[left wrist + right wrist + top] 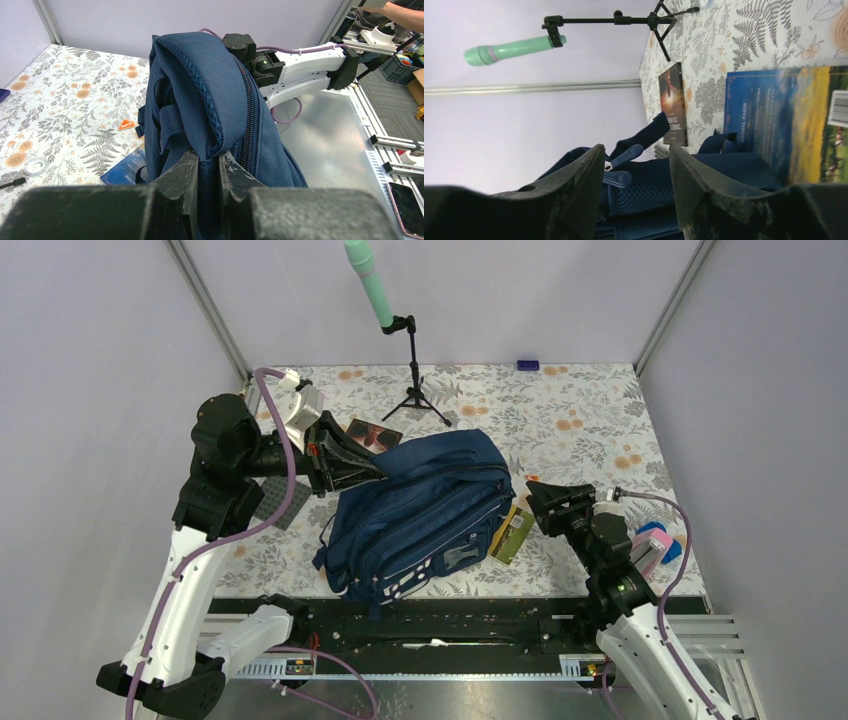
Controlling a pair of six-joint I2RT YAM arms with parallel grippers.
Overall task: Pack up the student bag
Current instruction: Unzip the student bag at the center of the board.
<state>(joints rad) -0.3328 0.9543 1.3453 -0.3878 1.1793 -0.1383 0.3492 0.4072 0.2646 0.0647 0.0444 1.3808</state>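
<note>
- The large navy blue fabric backpack (425,510) stood upright in the middle of the floral-patterned surface (600,420), its strip-trimmed front pockets turned toward the arm bases.
- My left hand (208,156) was clenched on a fold of the bag's fabric at its far-left end, with the cloth pinched tight and raised above the surface.
- My right hand (635,150) stood released, jaws spread with nothing between them, just beside the bag's right side.
- A blue-and-yellow paperback book (512,533) lay touching the bag's right edge, between the bag and my right hand. A dark-covered book (373,434) lay just beyond the bag, near my left hand.
- I judged the step in hand to be holding the bag steady for unzipping — though I could not tell whether the main zip was open.
- The next move, as I read it, called for the right hand to close on the bag's zip pull and draw the zip open — the left pinch steadying the bag.
</note>
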